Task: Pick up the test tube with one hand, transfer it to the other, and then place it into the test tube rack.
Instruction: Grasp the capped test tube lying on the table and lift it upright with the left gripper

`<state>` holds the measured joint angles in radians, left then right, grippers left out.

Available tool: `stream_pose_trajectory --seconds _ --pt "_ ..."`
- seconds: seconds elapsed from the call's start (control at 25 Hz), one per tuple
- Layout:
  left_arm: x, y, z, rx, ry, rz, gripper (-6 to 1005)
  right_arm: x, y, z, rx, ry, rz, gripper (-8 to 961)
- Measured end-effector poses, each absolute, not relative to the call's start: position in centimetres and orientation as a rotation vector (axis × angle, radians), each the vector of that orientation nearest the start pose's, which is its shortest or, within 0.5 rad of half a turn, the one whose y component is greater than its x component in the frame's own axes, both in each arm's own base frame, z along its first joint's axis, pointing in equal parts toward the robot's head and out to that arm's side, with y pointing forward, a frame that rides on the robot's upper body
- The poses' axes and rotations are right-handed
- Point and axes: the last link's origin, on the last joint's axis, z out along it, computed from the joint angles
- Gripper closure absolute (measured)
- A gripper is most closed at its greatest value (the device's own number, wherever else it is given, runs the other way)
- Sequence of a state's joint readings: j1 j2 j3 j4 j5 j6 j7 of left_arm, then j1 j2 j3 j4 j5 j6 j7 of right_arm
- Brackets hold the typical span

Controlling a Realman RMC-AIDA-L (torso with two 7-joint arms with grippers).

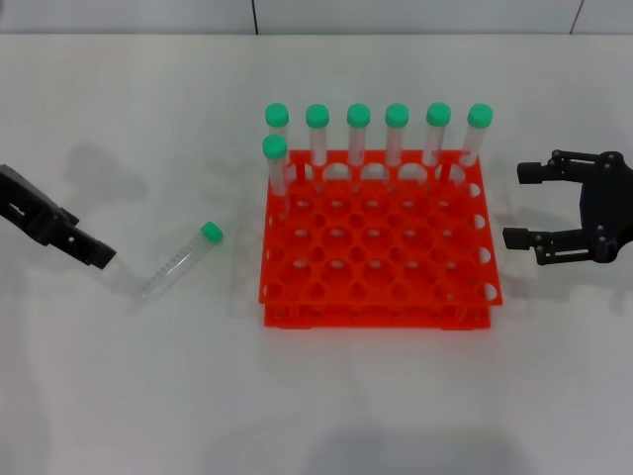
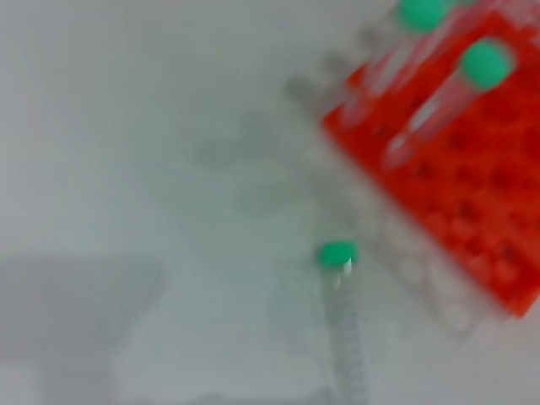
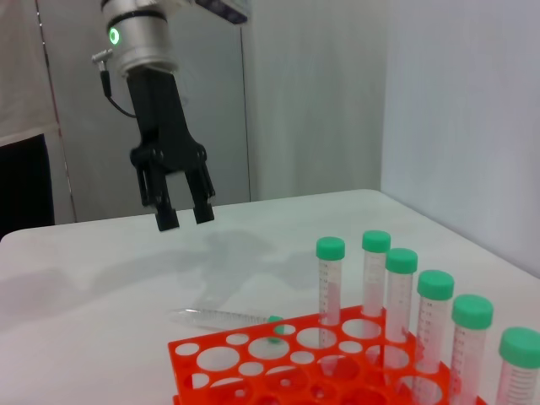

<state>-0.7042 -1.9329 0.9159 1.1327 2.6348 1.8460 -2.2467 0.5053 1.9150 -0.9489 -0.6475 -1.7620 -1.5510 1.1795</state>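
Test tube (image 1: 181, 260) lies on its side on the white surface (image 1: 129, 119), its green cap toward the orange-red rack (image 1: 376, 252) and its clear tip toward the left tool (image 1: 87, 249). That tool hangs above the surface just off the tube's tip end, not touching it; the right wrist view shows its two black fingers (image 3: 166, 215) pointing down with a wide gap between them and nothing held. The tube rests near the rack's left side, apart from it. Seven green-capped tubes (image 1: 396, 134) stand upright in the rack, six along the far row and one in the next row. The right tool (image 1: 522, 206) waits beside the rack's right side, spread wide and empty.
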Motion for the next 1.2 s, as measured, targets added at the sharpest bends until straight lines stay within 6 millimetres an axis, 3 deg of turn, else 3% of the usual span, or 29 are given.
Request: stream_pose_trajectory --seconds 0.2,0.56,1.2 --pt "-24.0 36.7 7.5 -2.591 -1.088 0.628 281 26.5 34.2 4.0 -2.768 0.192 0.587 111" --pt "-23.9 37.1 3.6 -2.578 -1.11 0.693 288 26.5 34.1 3.6 -2.768 0.197 0.589 111" --pt "-23.3 36.6 0.6 -2.611 -1.154 0.737 299 26.7 33.9 3.3 -2.76 0.197 0.584 111"
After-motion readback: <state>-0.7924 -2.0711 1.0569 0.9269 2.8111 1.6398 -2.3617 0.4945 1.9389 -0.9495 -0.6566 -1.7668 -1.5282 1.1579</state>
